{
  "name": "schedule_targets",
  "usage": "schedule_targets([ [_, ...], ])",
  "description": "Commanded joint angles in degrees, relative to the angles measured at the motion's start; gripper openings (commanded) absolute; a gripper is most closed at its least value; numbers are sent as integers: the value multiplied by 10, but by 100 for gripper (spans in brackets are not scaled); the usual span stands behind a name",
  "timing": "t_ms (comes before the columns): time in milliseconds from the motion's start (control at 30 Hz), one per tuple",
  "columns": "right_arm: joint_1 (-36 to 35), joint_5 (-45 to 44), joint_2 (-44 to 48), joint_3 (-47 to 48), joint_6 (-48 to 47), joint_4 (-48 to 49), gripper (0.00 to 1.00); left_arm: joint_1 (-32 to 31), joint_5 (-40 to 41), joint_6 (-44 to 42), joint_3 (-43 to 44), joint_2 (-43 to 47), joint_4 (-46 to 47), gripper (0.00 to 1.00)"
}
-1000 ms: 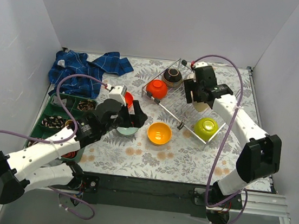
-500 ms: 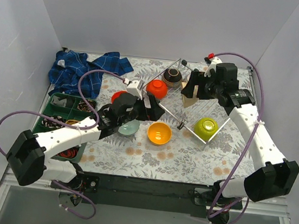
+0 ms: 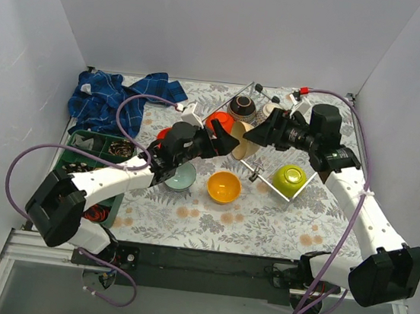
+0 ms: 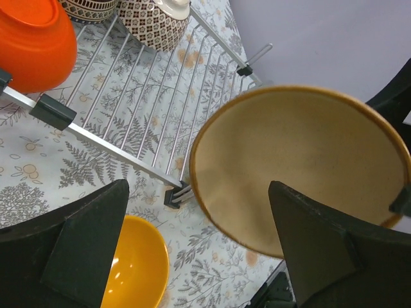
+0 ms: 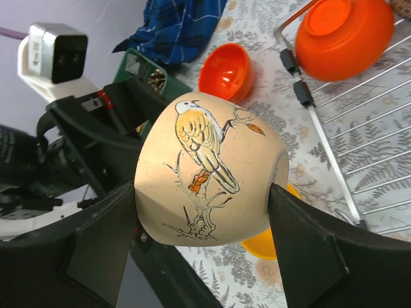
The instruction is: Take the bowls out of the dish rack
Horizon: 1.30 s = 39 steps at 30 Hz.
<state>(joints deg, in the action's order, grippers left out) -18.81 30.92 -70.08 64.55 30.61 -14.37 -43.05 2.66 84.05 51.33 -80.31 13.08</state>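
Gripping the beige bowl [image 3: 240, 138], right gripper [image 3: 259, 135] faces wide-open left gripper [image 3: 214, 140] above leaf-print table [image 3: 264, 217], white walls [image 3: 211, 19].

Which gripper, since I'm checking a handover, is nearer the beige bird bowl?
Right. The right gripper clamps the beige bird bowl; the left gripper, open, faces its mouth, contact unclear.

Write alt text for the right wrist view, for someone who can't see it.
The right hand grips a beige bowl painted with a bird, held on its side. Behind it is the left arm; farther off, a red bowl sits upright on the table, a second red bowl lies upside down in the rack, and a blue cloth lies beyond.
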Motion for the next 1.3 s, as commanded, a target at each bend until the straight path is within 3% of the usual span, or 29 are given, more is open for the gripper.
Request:
schedule_targets([
  [0,4,76,29,-13,69,132,7,12,-26,45,14,-19,54,86],
  [300,9,112,38,-72,148,231,8,38,-57,147,-31,-27,91,61],
  [400,8,114,42,-91,156,245,8,41,-77,159,-47,-27,116,47],
  [567,12,115,41,-106,162,253,11,43,-87,149,-56,-16,114,12],
  [667,12,121,37,-106,161,253,25,47,-82,130,-63,3,99,0],
  [700,13,123,37,-107,161,252,33,48,-75,122,-65,9,83,0],
  [733,14,128,34,-108,158,252,52,49,-72,113,-68,16,73,0],
  [833,14,147,29,-113,144,250,78,53,-37,68,-64,42,7,0],
  [967,15,155,24,-118,105,223,89,54,29,-22,-49,88,-122,0],
  [1100,17,141,8,-85,33,145,92,54,49,-80,-19,133,-250,0],
  [1267,17,55,-10,-41,-67,7,92,53,32,-86,-10,174,-392,0],
])
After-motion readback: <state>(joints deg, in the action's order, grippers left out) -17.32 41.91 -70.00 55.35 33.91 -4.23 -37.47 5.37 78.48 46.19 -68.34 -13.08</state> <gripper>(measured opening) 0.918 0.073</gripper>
